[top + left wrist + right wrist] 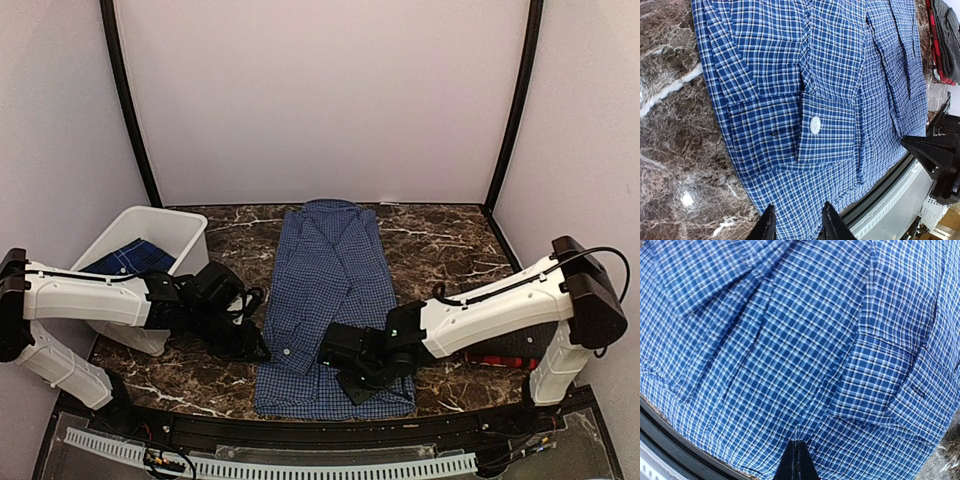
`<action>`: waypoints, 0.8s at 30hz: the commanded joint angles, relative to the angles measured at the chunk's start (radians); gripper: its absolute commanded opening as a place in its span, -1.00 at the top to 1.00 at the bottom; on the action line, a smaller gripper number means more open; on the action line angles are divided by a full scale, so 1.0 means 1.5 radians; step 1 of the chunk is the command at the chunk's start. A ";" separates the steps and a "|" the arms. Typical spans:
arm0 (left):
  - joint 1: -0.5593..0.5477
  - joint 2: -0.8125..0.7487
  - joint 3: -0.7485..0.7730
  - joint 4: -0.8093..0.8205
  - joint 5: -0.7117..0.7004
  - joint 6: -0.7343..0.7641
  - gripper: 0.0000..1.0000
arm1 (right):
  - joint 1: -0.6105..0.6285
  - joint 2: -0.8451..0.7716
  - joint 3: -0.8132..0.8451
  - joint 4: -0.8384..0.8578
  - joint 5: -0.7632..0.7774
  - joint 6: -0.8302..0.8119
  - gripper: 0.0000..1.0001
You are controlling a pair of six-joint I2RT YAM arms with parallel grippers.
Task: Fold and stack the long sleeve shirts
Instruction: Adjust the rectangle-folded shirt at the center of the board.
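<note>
While the blue-and-white check shirt (330, 290) lies flat down the middle of the dark marble worktop (440, 240), collar at the far end and sleeves folded in over the front, both arms reach low onto its near half. The left pincer (255, 348) sits at the shirt's left edge, and the left wrist view shows its fingers (767, 226) standing a narrow gap apart with the checked cloth (840, 60) flat beneath them. Just beyond lies a folded cuff with a white button (814, 125).

The right pincer (358, 388) is down on the near right part of the shirt. Its fingers (797, 460) are closed together, tips against the fabric (790, 340); whether any cloth is caught between them cannot be told.

A red-and-black plaid shirt (500, 358) lies folded on the worktop under the right arm, well apart from the check shirt. At far left stands a white plastic bin (150, 215) with a dark blue plaid cloth (130, 258) inside.
</note>
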State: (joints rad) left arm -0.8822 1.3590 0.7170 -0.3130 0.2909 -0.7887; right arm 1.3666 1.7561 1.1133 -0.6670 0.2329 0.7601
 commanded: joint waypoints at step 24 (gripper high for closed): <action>-0.001 0.011 0.043 -0.049 -0.037 0.029 0.34 | -0.032 -0.114 -0.092 0.195 -0.165 -0.051 0.41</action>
State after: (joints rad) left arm -0.8822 1.3891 0.7387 -0.3305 0.2832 -0.7692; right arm 1.3632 1.6829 1.0183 -0.4500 0.0540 0.6712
